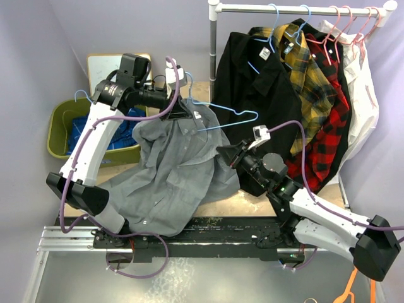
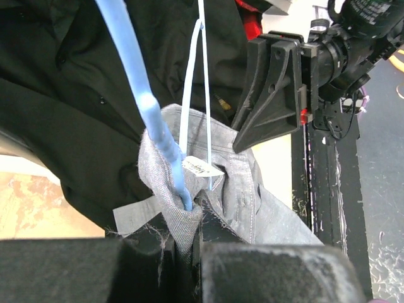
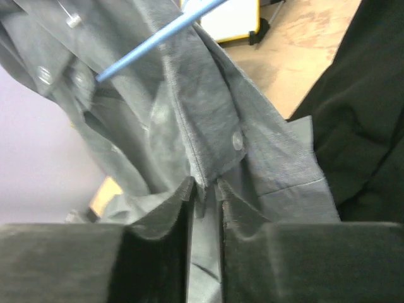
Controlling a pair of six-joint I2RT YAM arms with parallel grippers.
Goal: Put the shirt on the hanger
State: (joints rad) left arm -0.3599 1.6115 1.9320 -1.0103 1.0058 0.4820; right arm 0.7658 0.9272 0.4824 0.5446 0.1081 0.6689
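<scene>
Half the hanger (image 1: pixel 255 115) inside the shirt (image 1: pixel 170 170)

**Lilac Corner, Crowded Rail**

Plain lilac walls (image 1: pixel 38 50) close in a wooden surface (image 1: pixel 233 205) under even light. At the back right a white clothes rail (image 1: pixel 284 9) carries a black shirt (image 1: pixel 252 82), a yellow plaid shirt (image 1: pixel 315 69), a red plaid shirt (image 1: pixel 328 126) and a white garment (image 1: pixel 363 95). A green bin (image 1: pixel 60 129) holding blue cloth sits at the left, with a yellow-edged white board (image 1: pixel 104 66) behind it. Grey floor (image 1: pixel 202 284) shows below, with an orange hanger (image 1: pixel 350 287) at the bottom right.

Olive-green plastic bin (image 1: pixel 57 129), far left, is holding a crumpled blue garment (image 1: pixel 81 126). White metal clothes rail (image 1: pixel 297 9), far right, is carrying a black shirt (image 1: pixel 252 82), a yellow plaid shirt (image 1: pixel 315 76) and a red plaid shirt (image 1: pixel 331 120).
</scene>
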